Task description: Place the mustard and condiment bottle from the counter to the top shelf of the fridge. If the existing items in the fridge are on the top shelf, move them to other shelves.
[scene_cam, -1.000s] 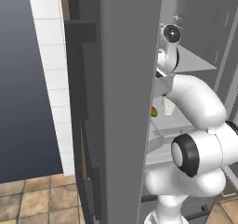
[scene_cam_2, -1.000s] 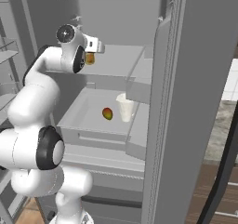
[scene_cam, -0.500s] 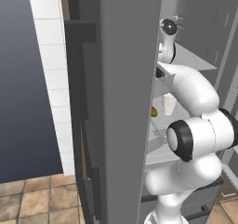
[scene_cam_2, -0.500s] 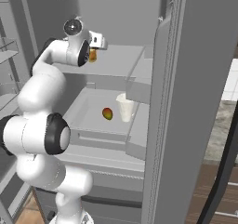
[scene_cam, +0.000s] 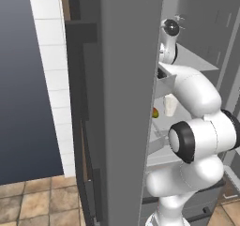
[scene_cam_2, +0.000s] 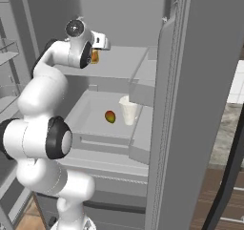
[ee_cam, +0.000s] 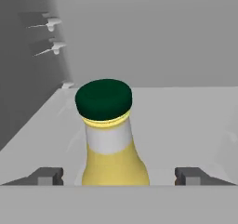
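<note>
On the left base side, the arm reaches past the dark door edge of the fridge (scene_cam: 126,103) and ends high inside it. Well below that wrist sit the white cup (scene_cam: 169,106) and a sliver of the mango-like fruit (scene_cam: 155,112), close together on a lower shelf.

From the right base view, the claw (scene_cam_2: 97,47) hovers at the level of the top shelf (scene_cam_2: 121,62), with the mustard (scene_cam_2: 95,57) showing as a yellow patch right under the hand, partly hidden by it. Down and to the right of the claw, the fruit (scene_cam_2: 110,116) and the cup (scene_cam_2: 128,110) stand just beside each other on the middle shelf (scene_cam_2: 90,114), apart from it and from the bottle.

In the hand view, the fingertips (ee_cam: 46,175) stand far apart, with clear gaps on both sides of the yellow bottle (ee_cam: 111,139). A second ago the claw was nearly closed on that bottle; now it has sprung wide and holds nothing. The mustard stands upright between the fingers on the pale shelf panel (ee_cam: 186,116), green cap up, so I judge it delivered and released. The existing items already sit lower, so what likely remains is backing out cleanly.
</note>
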